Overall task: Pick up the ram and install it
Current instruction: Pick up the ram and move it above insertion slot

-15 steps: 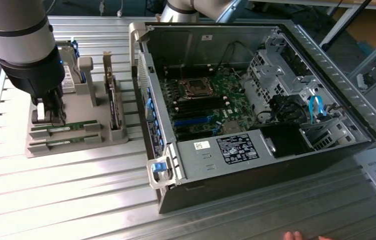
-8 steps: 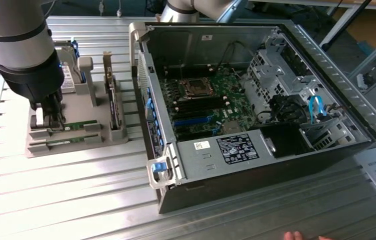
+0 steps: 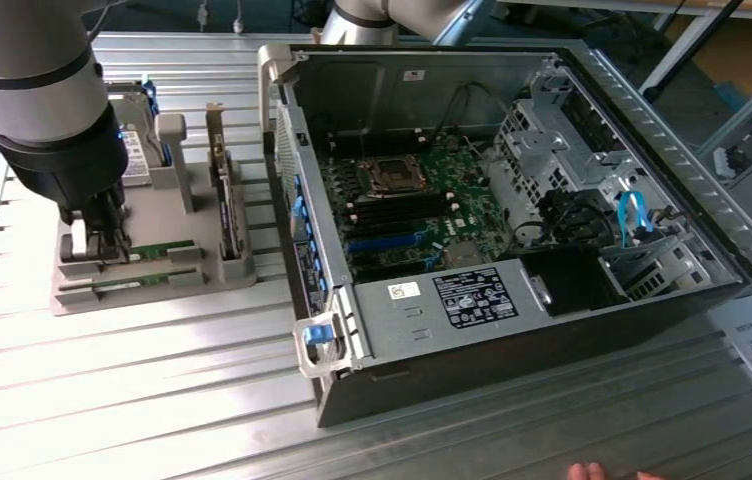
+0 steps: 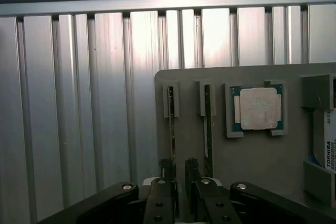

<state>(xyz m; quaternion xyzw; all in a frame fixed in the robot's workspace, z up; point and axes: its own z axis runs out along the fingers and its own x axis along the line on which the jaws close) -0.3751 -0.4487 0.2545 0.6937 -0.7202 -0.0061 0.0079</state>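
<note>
The pincer (image 4: 179, 166) of a robot arm (image 3: 29, 80) hangs released, jaws a little apart and gripping nothing, low over one end of the ram (image 4: 171, 124). The ram is a slim stick standing on edge in the outermost slot of a grey holder tray (image 4: 262, 166). Whether a fingertip touches the stick cannot be told from the wrist view, where the ram runs in beneath one of the fingers (image 4: 167, 170). A second slim stick (image 4: 208, 124) stands on edge in the next slot, parallel to the ram and just beside the other finger. Past it, the square silver processor (image 4: 257, 108) lies flat in its own recess of the tray. A hard drive (image 4: 329, 148) with a Toshiba label stands at the tray's far side. In the exterior view a taller dark expansion card (image 3: 225, 200) stands upright on the side of the tray facing the computer. The tray rests on a ribbed aluminium counter (image 4: 79, 103). Next to it, towards the exterior view's right, an open computer case (image 3: 483, 385) lies on its side. Its green motherboard (image 3: 416, 200) is exposed, and the ram is not yet fitted there. A person's fingertips (image 3: 587, 470) show at the lower edge, near the case.
</note>
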